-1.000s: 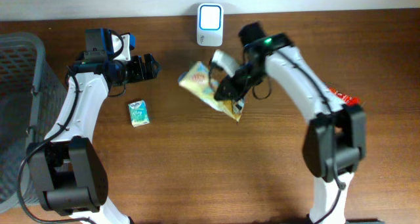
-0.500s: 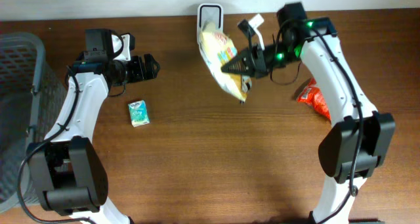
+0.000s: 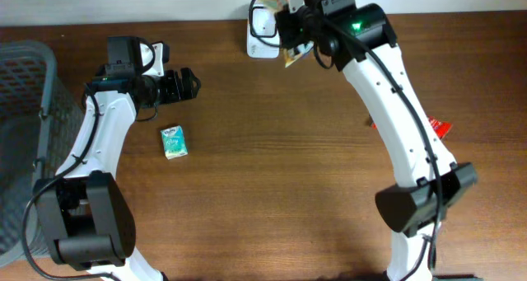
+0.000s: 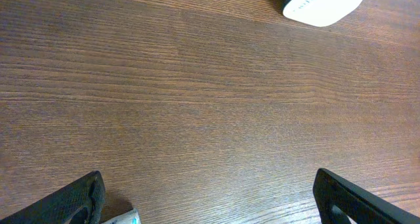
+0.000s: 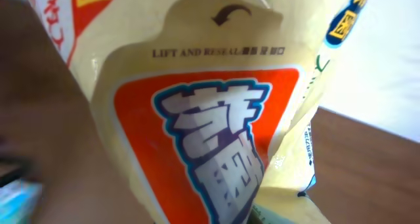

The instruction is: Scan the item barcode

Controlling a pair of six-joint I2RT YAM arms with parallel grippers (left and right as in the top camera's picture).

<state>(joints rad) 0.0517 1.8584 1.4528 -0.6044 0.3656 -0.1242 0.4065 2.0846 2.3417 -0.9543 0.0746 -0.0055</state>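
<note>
The right gripper (image 3: 290, 30), clamped tight on a glossy yellow plastic snack pouch with an orange label (image 5: 210, 138), holds the pack at the far edge of the brown wooden table (image 3: 272, 190). The white rounded barcode scanner (image 3: 262, 35) sits just beneath the claw, so the lift appears meant to bring the printed code before the reader. Whether the barcode faces it cannot be told; the wrist camera shows only the pouch's labelled panel. Well apart from that claw, the left gripper (image 3: 188, 83) hovers empty with jaws spread wide, clear of the work, a small green carton (image 3: 174, 141) near it.
</note>
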